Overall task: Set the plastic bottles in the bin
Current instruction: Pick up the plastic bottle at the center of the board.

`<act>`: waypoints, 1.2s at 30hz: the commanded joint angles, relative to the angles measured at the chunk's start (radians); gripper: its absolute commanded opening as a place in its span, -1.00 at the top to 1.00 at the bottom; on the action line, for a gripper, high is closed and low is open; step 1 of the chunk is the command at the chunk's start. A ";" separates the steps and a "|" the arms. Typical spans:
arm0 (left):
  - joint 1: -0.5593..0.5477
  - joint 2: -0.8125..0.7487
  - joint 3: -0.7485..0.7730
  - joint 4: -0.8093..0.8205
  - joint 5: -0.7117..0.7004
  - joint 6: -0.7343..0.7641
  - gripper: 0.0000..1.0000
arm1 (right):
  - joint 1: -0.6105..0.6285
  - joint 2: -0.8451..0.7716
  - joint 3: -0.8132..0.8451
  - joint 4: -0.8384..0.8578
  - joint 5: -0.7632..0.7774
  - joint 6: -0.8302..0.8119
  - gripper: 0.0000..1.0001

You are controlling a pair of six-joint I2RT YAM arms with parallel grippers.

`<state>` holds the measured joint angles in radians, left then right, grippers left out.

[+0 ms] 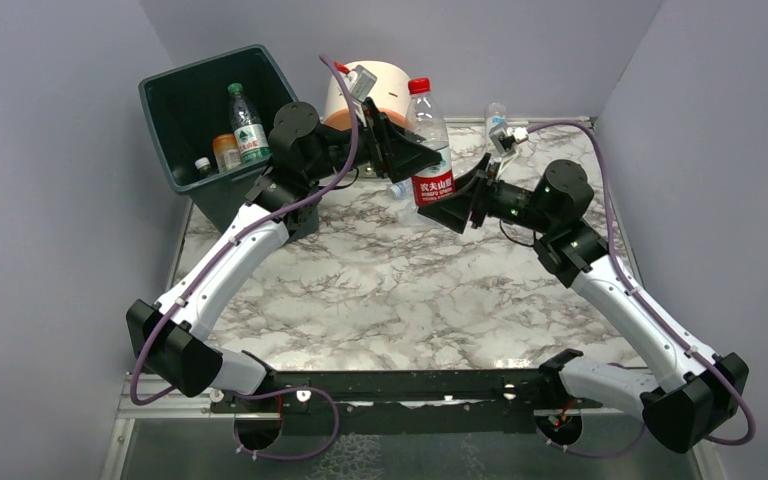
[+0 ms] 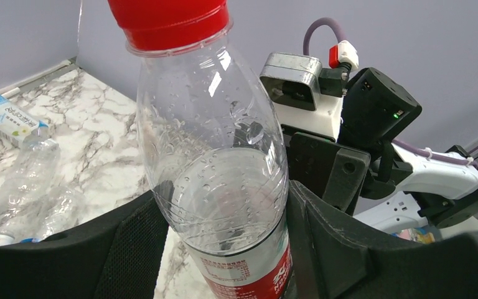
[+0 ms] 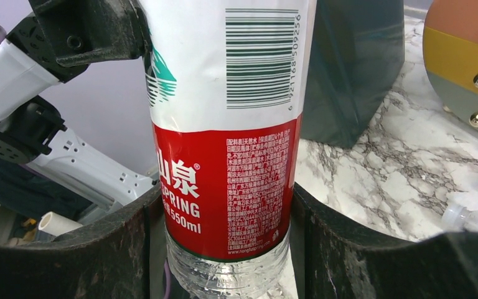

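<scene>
Red-capped bottle (image 1: 428, 125), pinched by left gripper (image 2: 224, 230) and right gripper (image 3: 224, 230), looks mid-handover; right must release before the far-left bin (image 1: 175, 100).

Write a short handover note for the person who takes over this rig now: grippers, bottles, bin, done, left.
Left gripper: shut on the red-capped bottle, at its clear upper part.
Right gripper: shut on the same bottle, at its red label.
The bottle is upright, right of the bin, not in it.
Done: green-labelled bottle and orange bottle are in the bin.
Left: the held bottle, the crushed clear bottles and the back bottle on the table.
</scene>
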<state>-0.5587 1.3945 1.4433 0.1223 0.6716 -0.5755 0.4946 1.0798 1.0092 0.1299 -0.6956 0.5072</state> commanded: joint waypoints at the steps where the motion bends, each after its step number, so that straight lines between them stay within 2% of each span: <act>1: -0.009 -0.013 0.016 0.001 -0.034 0.036 -0.22 | 0.024 -0.002 0.000 0.059 0.028 0.011 0.16; 4: -0.009 -0.020 0.020 -0.005 -0.047 0.050 -0.10 | 0.028 0.001 0.003 0.052 0.033 0.008 0.03; 10: -0.009 -0.039 0.057 -0.042 -0.093 0.132 -0.10 | 0.030 0.030 0.019 0.062 0.024 0.028 -0.68; 17: -0.009 -0.033 0.100 -0.070 -0.107 0.169 -0.10 | 0.030 0.086 0.073 0.058 0.016 0.038 -0.80; 21: -0.009 -0.037 0.117 -0.106 -0.139 0.204 -0.10 | 0.030 0.092 0.088 0.039 0.030 0.030 -0.99; 29: 0.010 -0.043 0.250 -0.334 -0.321 0.392 -0.17 | 0.029 0.058 0.121 -0.076 0.112 0.000 -0.99; 36: 0.106 -0.015 0.368 -0.452 -0.394 0.449 -0.20 | 0.029 0.043 0.140 -0.247 0.261 -0.021 -0.99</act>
<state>-0.5121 1.3800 1.7477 -0.2440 0.3649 -0.1902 0.5179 1.1469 1.1130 0.0196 -0.5648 0.5182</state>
